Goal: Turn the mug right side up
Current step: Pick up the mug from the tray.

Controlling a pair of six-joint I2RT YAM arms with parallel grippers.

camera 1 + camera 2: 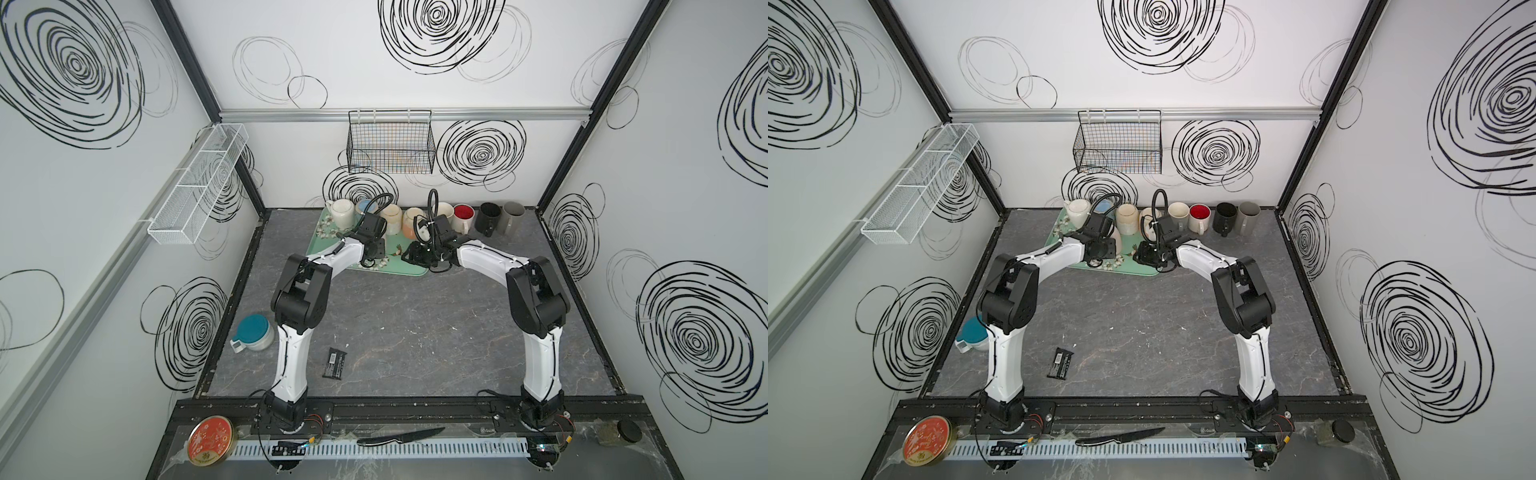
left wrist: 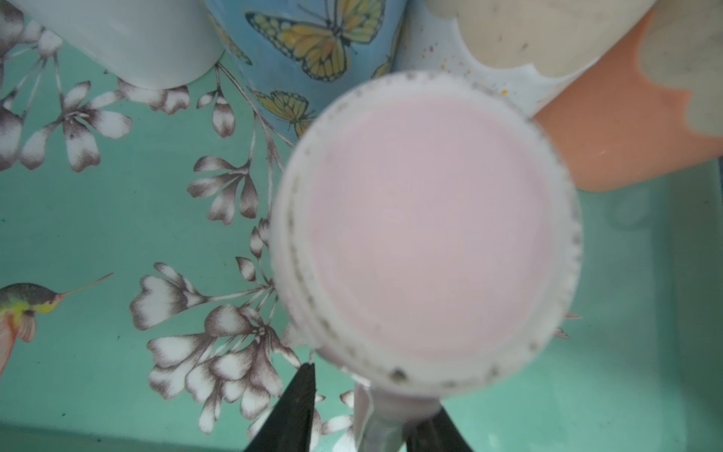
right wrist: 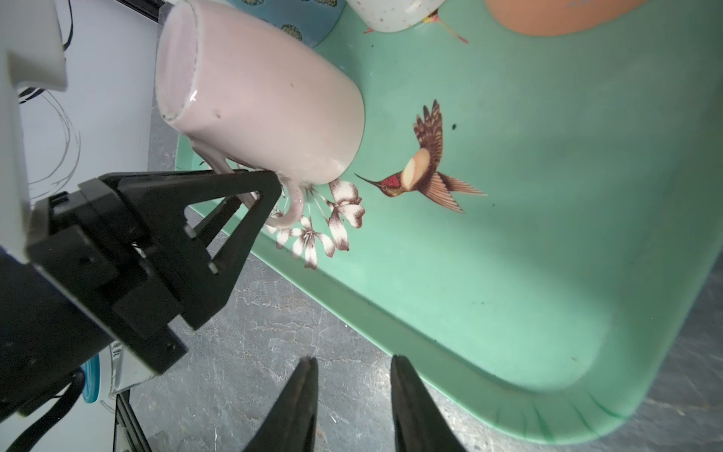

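Pink mug [image 3: 266, 105] sitting upside down on green tray [image 3: 508, 274], base facing up, just beside butterfly mug [image 2: 313, 39]. Left gripper [image 2: 371, 395] straddling handle [image 3: 291, 211], gap showing beside one finger; cannot tell whether it is clenching. Right gripper [image 3: 354, 364] hovering released, holding nothing, over table [image 3: 274, 332] beside tray edge.
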